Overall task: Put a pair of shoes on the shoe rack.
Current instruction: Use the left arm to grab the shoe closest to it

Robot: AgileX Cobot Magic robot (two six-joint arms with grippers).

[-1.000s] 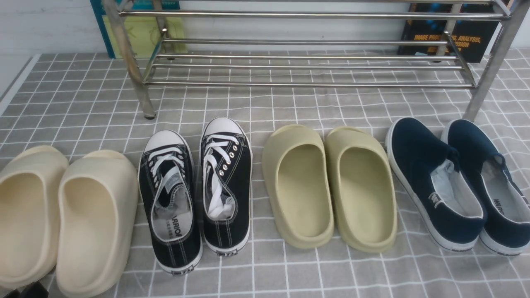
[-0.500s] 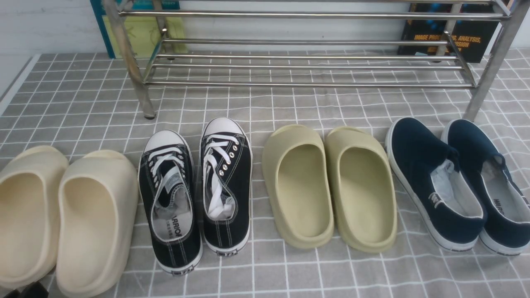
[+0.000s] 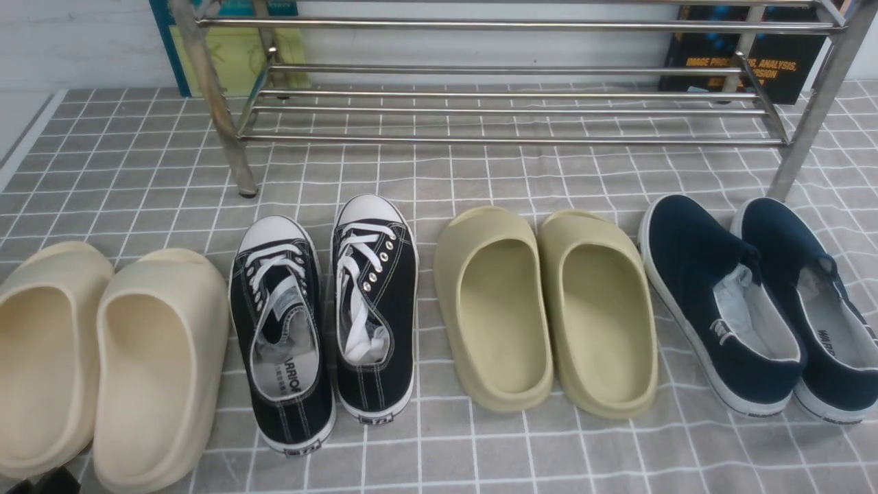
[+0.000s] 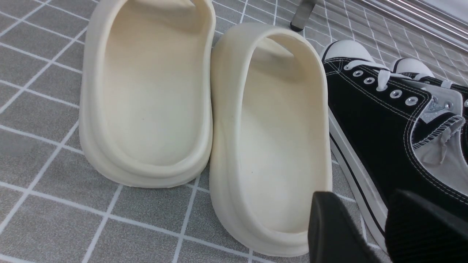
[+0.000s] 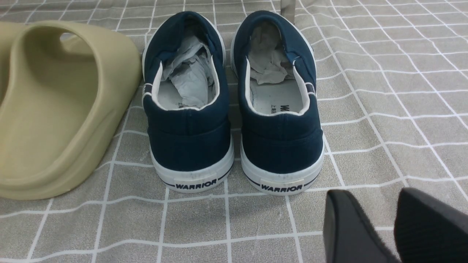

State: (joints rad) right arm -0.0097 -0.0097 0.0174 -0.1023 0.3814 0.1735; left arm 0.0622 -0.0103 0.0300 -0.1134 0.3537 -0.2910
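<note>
1. Showing black sneakers (image 3: 398,295) on grid cloth (image 3: 521,456), short of shoe rack (image 3: 514,140); long axes approx. fore-aft;
2. Lying fwd. & R of nearer L gripper (image 4: 362,195), spread;
3. Lying well L of R gripper (image 5: 374,193), also spread.

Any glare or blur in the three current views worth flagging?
Front: bright reflections on the steel rack, soft overall light, shoes legible. Left wrist: end effector fingers dark and soft, black sneaker crisp. Right wrist: end effector fingers likewise soft, heel lettering readable.
</note>
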